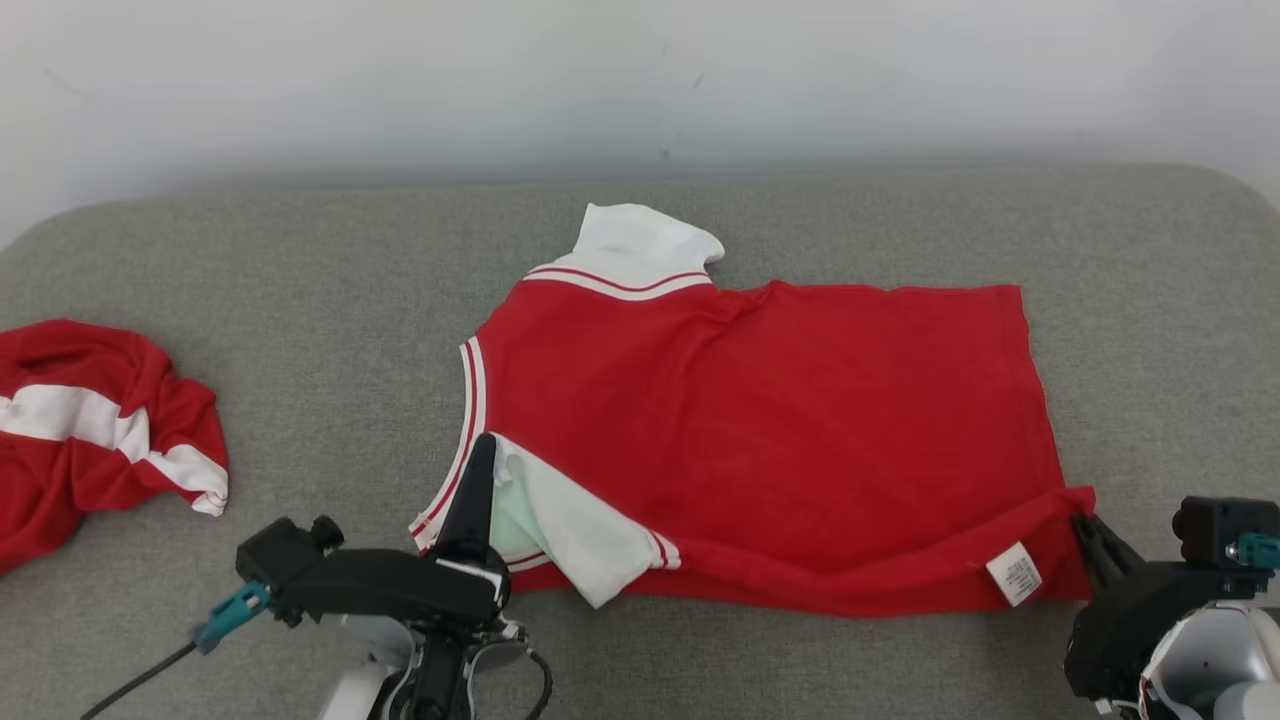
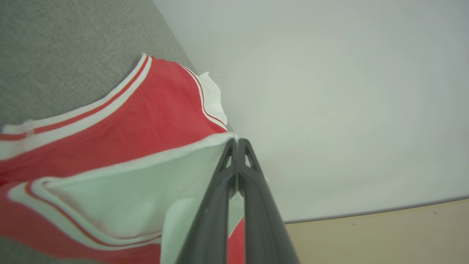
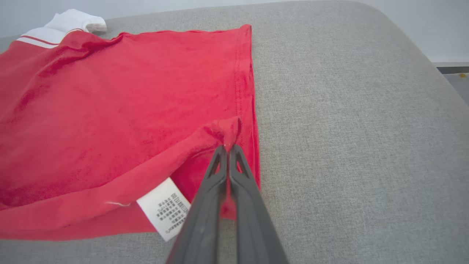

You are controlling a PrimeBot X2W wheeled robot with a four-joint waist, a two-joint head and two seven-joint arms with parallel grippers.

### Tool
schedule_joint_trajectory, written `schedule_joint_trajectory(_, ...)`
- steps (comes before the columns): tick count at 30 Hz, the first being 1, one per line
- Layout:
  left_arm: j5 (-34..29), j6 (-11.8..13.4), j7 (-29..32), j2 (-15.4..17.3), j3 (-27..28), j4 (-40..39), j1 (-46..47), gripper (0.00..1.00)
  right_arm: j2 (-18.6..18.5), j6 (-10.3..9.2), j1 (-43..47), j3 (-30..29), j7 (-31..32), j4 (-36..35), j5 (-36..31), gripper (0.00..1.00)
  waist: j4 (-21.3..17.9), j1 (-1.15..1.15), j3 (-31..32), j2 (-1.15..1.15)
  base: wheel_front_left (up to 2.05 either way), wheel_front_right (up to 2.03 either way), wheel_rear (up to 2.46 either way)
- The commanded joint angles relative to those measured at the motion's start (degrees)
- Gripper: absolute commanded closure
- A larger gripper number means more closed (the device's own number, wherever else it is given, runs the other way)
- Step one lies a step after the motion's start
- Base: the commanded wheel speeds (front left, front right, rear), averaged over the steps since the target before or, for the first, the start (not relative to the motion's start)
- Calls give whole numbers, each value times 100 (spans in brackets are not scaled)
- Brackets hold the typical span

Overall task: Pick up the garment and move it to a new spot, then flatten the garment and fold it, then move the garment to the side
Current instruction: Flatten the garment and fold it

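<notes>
The left gripper [image 1: 482, 450] is pinching the shirt [image 1: 780, 420] at its sleeve [image 1: 575, 530], and the right gripper [image 1: 1082, 522] is pinching its hem corner [image 1: 1075, 500] near the label [image 1: 1014, 574].

You face a bare, lab-like test room.
You see a grey fabric-covered table [image 1: 300, 300] against a plain white wall [image 1: 640, 80], over beige floor [image 2: 384, 234].

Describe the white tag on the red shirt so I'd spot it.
On the grey cushioned surface, find the red shirt spread in the middle. At its near right corner, beside the right fingers pinching the hem, sits the care label: a small printed white rectangle, unlike the striped trim.
</notes>
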State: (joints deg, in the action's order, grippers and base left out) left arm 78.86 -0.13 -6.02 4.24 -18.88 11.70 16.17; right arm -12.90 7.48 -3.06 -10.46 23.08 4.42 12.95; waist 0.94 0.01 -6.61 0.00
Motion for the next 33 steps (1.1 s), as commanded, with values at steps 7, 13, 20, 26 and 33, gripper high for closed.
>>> schedule_joint_trajectory(7,-368,17,-496,-86,-133,885,704,100,213,4,-473,-170,-339,516,-473,100,-27,-1,-251,0,0,0,0)
schedule_joint_trajectory(13,-340,-146,-604,-111,-223,1345,1085,100,279,4,-664,-31,-451,753,-551,100,-45,-1,-364,0,0,0,0)
schedule_joint_trajectory(20,-405,-248,-721,-120,-197,1720,1387,100,241,4,-773,-5,-662,786,-589,100,-84,-1,-455,0,0,0,0)
schedule_joint_trajectory(26,-416,-344,-797,-126,-176,1914,1551,100,213,4,-781,-77,-814,854,-633,100,-87,-1,-499,0,0,0,0)
schedule_joint_trajectory(33,-596,-374,-855,-127,-247,2110,1680,100,276,4,-855,-161,-979,897,-706,100,-102,-1,-538,0,0,0,0)
